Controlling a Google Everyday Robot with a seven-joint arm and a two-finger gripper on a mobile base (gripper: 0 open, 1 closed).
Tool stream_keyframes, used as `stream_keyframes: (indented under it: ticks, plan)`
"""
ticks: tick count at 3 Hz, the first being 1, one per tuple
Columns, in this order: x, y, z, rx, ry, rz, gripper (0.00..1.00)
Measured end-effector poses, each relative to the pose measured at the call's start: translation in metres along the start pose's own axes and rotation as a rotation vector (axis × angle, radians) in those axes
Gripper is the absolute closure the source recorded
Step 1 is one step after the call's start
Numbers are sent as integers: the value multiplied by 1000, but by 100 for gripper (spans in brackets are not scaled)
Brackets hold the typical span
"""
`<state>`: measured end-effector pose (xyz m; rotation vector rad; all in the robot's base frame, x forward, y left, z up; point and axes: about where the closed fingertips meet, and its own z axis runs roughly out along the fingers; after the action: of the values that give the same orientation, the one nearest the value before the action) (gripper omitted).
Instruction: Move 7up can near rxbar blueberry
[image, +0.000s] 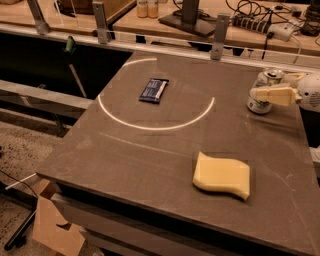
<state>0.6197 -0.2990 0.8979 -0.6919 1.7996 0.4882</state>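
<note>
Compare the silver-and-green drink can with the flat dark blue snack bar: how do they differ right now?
The silver-and-green aluminium drink can stands upright; the flat dark blue snack bar lies flat. The can sits near the grey-brown table's right edge, outside the white arc; the bar lies inside it. The cream gripper is at the can, partly covering it; nothing is at the bar. Both rest on the table.

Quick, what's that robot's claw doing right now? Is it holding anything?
End effector: at the 7up can on the far right; it is not fully closed, but whether it is open, closing or gripping the can cannot be told.
</note>
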Motion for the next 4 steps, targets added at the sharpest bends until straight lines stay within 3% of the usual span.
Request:
stream_keyframes:
  ticks: [1,2,3,4]
  plan:
    - [-8,7,15,-68,-39,-8,62]
    - [-52,33,29,-178,-116,-50,85]
    - [-99,74,41,-300,-180,-68,100]
    - [-119,110,57,-366,-182,-69,100]
